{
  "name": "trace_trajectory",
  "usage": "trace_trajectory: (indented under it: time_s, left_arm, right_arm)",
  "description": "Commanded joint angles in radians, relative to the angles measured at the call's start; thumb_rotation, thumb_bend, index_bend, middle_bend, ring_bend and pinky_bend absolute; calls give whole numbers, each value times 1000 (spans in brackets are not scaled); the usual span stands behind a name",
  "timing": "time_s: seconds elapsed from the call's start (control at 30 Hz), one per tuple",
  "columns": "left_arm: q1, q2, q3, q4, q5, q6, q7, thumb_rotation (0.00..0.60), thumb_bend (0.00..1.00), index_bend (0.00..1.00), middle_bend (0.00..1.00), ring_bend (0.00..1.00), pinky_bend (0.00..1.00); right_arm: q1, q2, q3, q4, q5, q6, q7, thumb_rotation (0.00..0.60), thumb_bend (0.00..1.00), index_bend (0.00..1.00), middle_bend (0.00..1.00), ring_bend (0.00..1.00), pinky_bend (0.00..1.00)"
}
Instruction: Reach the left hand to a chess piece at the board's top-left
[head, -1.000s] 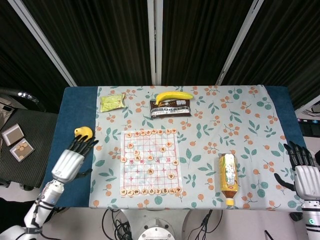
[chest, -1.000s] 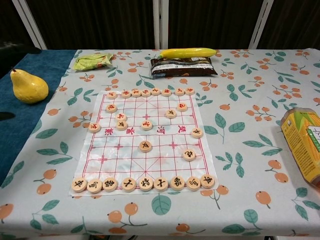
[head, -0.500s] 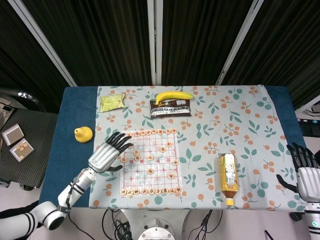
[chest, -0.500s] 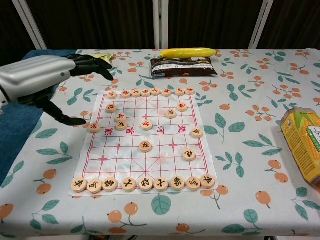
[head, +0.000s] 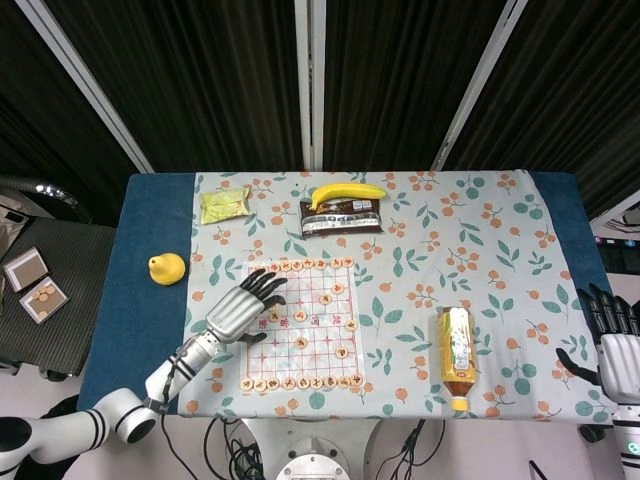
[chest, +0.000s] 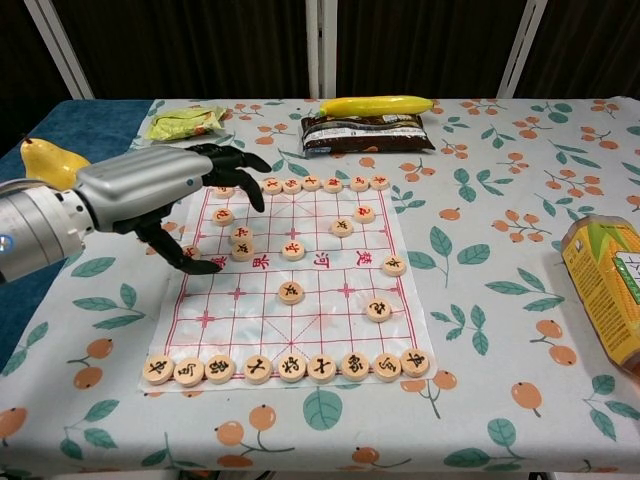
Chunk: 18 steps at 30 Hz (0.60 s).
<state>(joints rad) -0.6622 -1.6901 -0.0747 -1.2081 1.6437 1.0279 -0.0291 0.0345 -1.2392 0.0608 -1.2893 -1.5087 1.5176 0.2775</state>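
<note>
1. We see the left hand (chest: 165, 195) hanging over the top-left part of the chess board (chest: 300, 310), its dark fingers (chest: 235, 165) spread apart and curving down, with nothing held in them.
2. The fingertips sit above the left end of the top row of chess pieces (chest: 300, 184); from the chest view we cannot tell whether any fingertip actually touches a piece, and the leftmost pieces are partly hidden behind the hand.
3. The thumb (chest: 190, 262) reaches down near the board's left edge, just beside a piece there.
4. In the head view the same left hand (head: 240, 308) lies across the board's upper-left corner, with its arm running back towards the table's near-left edge.
5. The right hand (head: 612, 335) stays off the table's right edge, fingers apart, holding nothing.
6. A bottle (head: 456, 355) of yellow drink lies on its side to the right of the board; its cap points towards the near edge.
7. A brown snack packet (head: 341, 218) lies beyond the board with a banana (head: 347, 192) resting on it, and a small green packet (head: 224, 205) lies to its left.
8. A yellow pear (head: 166, 268) stands on the blue cloth (head: 140, 300), left of the board.
</note>
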Motion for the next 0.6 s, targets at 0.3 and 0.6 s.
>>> trace_trajectory:
  time_s: [0.3, 0.6]
  left_arm:
    - [-45, -72, 29, 128, 11, 1, -34, 600, 200, 312, 63, 0, 0]
    - [-57, -86, 40, 168, -4, 4, -43, 600, 219, 358, 65, 0, 0]
  right_arm:
    - [-3, -1, 1, 8, 6, -4, 7, 600, 125, 0, 0, 0, 0]
    - [-3, -8, 3, 24, 14, -12, 19, 600, 127, 0, 0, 0, 0]
